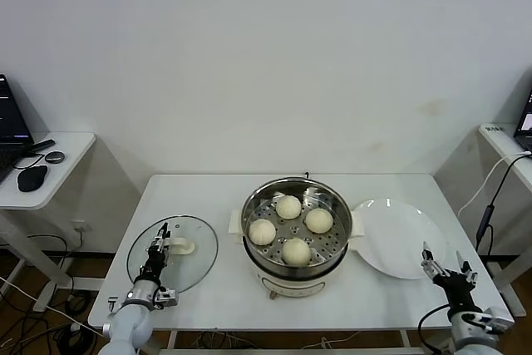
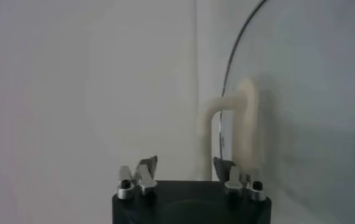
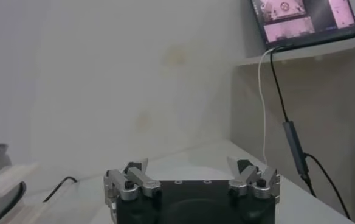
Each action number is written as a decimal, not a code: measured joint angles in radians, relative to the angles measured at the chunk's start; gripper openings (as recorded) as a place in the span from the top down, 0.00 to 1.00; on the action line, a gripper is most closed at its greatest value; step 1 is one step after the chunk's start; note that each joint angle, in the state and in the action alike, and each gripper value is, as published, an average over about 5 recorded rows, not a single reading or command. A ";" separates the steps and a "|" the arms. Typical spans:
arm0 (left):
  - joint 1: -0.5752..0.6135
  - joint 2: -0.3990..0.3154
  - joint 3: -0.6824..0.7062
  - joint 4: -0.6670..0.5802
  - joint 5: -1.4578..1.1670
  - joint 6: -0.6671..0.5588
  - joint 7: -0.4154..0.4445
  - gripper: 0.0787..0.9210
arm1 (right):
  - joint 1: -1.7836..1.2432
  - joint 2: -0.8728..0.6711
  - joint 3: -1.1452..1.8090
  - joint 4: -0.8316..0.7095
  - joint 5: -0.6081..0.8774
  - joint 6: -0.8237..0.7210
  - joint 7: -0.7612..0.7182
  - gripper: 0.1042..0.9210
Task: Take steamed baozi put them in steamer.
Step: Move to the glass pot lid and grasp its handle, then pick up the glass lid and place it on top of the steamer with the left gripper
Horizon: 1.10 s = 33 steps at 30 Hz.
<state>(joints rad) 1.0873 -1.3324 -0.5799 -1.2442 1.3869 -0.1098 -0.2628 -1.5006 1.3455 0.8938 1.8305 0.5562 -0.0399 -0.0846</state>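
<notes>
Glass lid (image 1: pixel 173 253), round and clear with a dark rim, lies flat on the white table (image 1: pixel 208 189) well left of the steamer (image 1: pixel 297 231). Its arched cream handle (image 1: pixel 181 247) is smooth and matte. The left gripper (image 1: pixel 160 244) sits over the lid just beside that handle, its dark metal fingers (image 2: pixel 146 168) partly apart, one tip close to the handle; whether it grips, I cannot tell. The steamer is a round shiny steel pot on a cream base, with a perforated tray inside. Four baozi (image 1: pixel 288 207), smooth, round and cream-white, sit on that tray, spaced in a diamond. A flat white plate (image 1: pixel 399 239), glossy and oval, touches the steamer's right side. The right gripper (image 1: pixel 447 274) hangs right of the plate at the table's near edge, fingers (image 3: pixel 138 176) spread wide, holding nothing. No writing is legible.
</notes>
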 measured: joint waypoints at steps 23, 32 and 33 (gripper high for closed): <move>0.089 -0.028 0.016 -0.231 -0.090 0.258 0.115 0.89 | 0.006 0.007 -0.013 0.009 -0.005 -0.004 0.000 0.12; 0.121 -0.083 0.033 -0.483 -0.048 0.537 0.252 0.89 | 0.001 0.002 -0.013 0.020 -0.008 -0.016 0.002 0.12; 0.120 -0.089 0.033 -0.504 -0.040 0.560 0.269 0.89 | 0.000 0.002 -0.014 0.021 -0.009 -0.018 0.002 0.12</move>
<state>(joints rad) 1.2077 -1.4212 -0.5464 -1.7485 1.3470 0.4506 0.0060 -1.5002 1.3477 0.8799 1.8514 0.5470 -0.0577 -0.0826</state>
